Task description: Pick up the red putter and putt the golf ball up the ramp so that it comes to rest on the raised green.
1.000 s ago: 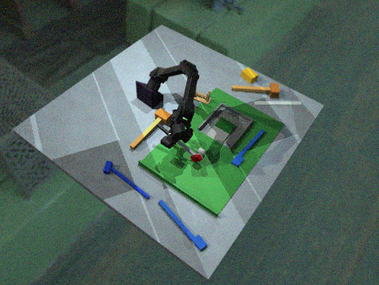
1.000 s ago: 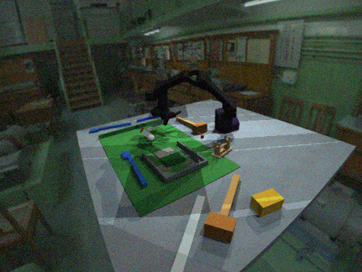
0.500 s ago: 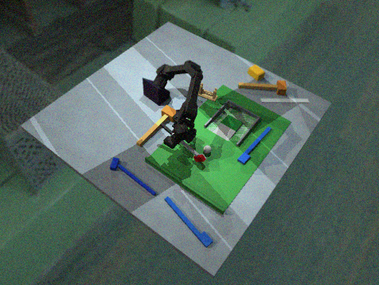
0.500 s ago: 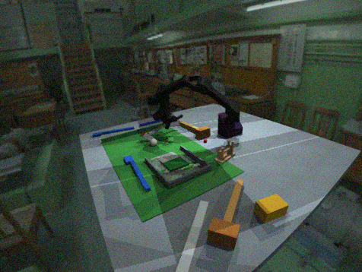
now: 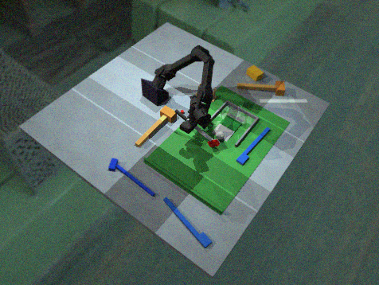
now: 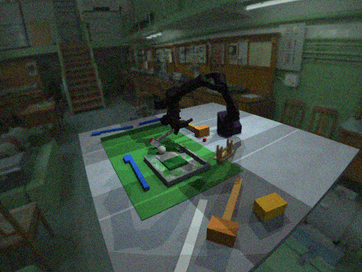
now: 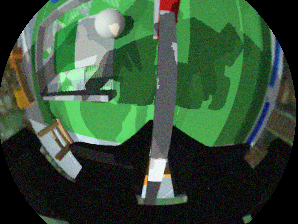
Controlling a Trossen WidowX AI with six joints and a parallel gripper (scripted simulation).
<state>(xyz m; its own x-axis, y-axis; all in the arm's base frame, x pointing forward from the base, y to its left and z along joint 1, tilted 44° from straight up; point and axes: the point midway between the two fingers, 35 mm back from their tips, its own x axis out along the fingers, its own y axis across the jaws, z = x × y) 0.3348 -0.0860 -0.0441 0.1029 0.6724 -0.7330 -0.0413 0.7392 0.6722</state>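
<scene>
1. Top view shows the black gripper (image 5: 195, 124) (image 6: 176, 124) (image 7: 157, 123) clamped on the dark grey shaft of the red putter (image 5: 213, 143) (image 6: 153, 140) (image 7: 165, 75), over the green mat (image 5: 235, 183) (image 6: 134, 205) (image 7: 210, 120).
2. The putter slants down from the grip, with its red head low over the mat; whether it touches the mat I cannot tell.
3. The white golf ball (image 5: 220, 136) (image 6: 162, 150) (image 7: 109, 23) sits near that head, apart from it, at the lower end of the pale ramp (image 5: 226, 130) (image 7: 90, 47). It is not on the raised green (image 5: 233, 124) (image 6: 175, 162) (image 7: 63, 45).
4. A grey border (image 5: 248, 131) (image 6: 188, 178) (image 7: 75, 95) runs around part of the ramp and raised green.
5. One blue club (image 5: 255, 144) (image 6: 137, 172) lies on the mat, just outside that border.
6. A small wooden rack (image 6: 225, 156) (image 7: 64, 136) stands by the mat's edge.
7. Beyond the mat, a yellow block (image 5: 255, 72) (image 6: 270, 206) lies near an orange mallet (image 5: 280, 87) (image 6: 223, 231), apart from it.
</scene>
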